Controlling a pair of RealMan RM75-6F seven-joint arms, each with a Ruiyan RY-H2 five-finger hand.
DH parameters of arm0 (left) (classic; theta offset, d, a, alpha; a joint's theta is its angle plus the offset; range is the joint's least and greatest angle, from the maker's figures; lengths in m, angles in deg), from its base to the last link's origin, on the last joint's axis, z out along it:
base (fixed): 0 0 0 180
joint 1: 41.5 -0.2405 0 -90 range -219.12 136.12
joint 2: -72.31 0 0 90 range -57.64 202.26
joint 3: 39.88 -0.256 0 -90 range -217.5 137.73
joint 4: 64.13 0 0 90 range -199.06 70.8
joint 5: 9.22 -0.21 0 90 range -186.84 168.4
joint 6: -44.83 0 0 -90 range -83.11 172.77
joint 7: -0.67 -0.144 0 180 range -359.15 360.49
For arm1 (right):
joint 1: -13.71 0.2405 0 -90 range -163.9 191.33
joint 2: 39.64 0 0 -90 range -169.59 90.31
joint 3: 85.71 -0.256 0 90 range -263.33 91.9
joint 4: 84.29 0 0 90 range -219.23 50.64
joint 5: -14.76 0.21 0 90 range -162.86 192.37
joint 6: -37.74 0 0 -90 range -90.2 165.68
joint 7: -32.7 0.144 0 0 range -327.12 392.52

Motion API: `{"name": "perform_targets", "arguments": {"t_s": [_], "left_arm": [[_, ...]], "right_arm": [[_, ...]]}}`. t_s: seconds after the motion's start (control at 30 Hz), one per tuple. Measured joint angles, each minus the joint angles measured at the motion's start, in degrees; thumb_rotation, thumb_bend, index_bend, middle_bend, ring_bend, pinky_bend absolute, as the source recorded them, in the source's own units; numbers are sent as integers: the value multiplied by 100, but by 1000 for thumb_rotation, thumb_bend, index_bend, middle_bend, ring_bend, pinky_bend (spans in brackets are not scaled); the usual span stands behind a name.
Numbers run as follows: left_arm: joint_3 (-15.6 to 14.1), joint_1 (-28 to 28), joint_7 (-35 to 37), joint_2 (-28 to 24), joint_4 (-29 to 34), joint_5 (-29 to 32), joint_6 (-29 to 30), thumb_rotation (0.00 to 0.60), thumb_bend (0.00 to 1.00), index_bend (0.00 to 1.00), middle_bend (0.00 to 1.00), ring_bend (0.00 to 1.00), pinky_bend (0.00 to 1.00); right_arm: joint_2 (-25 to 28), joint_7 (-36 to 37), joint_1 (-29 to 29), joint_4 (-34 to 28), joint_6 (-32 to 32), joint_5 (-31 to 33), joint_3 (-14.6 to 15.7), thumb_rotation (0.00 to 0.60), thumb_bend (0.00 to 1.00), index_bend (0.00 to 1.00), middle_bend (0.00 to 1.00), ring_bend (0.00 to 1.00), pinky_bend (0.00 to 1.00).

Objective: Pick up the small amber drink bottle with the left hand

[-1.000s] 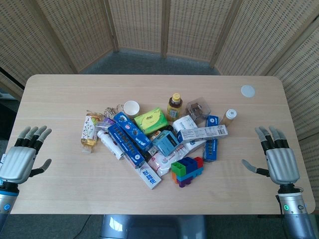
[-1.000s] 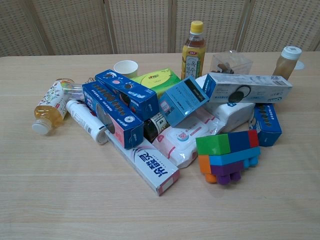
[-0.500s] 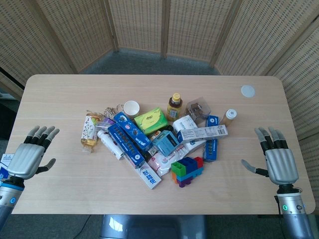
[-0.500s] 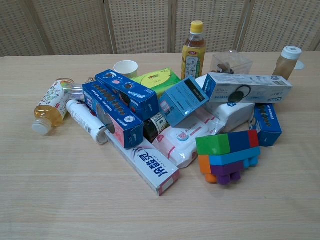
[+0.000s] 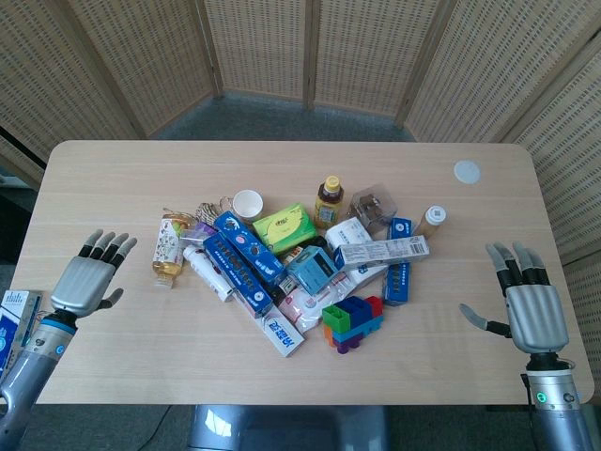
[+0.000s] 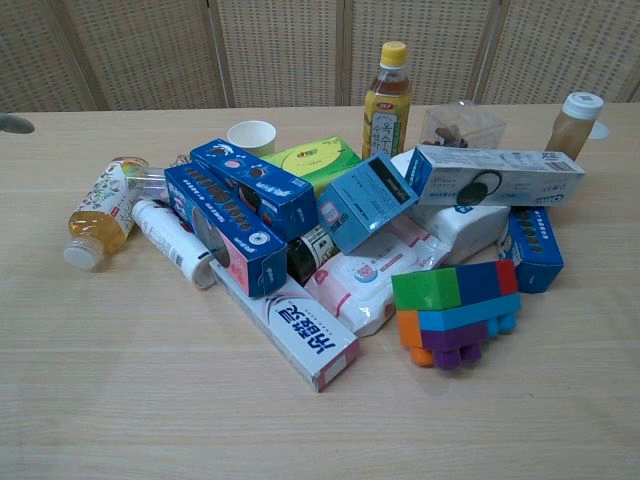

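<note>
A small bottle of amber drink (image 5: 167, 249) (image 6: 98, 210), with a white cap and a flowered label, lies on its side at the left edge of the pile. Another small amber bottle (image 5: 433, 221) (image 6: 577, 124) with a white cap stands upright at the pile's right. A taller yellow-capped tea bottle (image 5: 329, 200) (image 6: 387, 88) stands at the back. My left hand (image 5: 89, 277) hovers open, fingers spread, left of the lying bottle and apart from it; one fingertip (image 6: 15, 123) shows in the chest view. My right hand (image 5: 531, 305) is open near the table's right edge.
The pile holds blue boxes (image 5: 242, 258), a green packet (image 5: 285, 225), a paper cup (image 5: 248, 203), a white tube (image 5: 207, 270), a clear box (image 5: 373, 207) and coloured toy bricks (image 5: 352, 321). A white disc (image 5: 467, 171) lies far right. Wicker screens stand behind the table (image 5: 113, 178).
My left hand has moved down and to the right, closer to the lying bottle, and a fingertip now shows in the chest view. The right hand has barely shifted.
</note>
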Motion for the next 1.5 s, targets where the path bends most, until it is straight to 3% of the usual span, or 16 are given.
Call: {"name": "perform_targets", "arguments": {"t_s": [0.57, 0.87, 1.17, 1.5], "left_arm": [[18, 564, -188, 1438, -1719, 106, -462, 600, 348, 0, 0, 0, 0], [-32, 714, -311, 1802, -2268, 193, -660, 600, 349, 0, 0, 0, 0], [-99, 834, -407, 2143, -2591, 71, -611, 600, 347, 0, 0, 0, 0], [-133, 951, -258, 2274, -2417, -230, -318, 600, 347, 0, 0, 0, 0]], "right_arm": [[148, 76, -322, -96, -257, 90, 76, 0, 190, 0, 121, 0, 0], [244, 216, -501, -131, -442, 81, 92, 0, 192, 0, 120, 0, 0], [273, 278, -580, -122, -469, 54, 107, 0, 191, 0, 116, 0, 0], [286, 373, -653, -104, -497, 48, 106, 0, 191, 0, 116, 0, 0]]}}
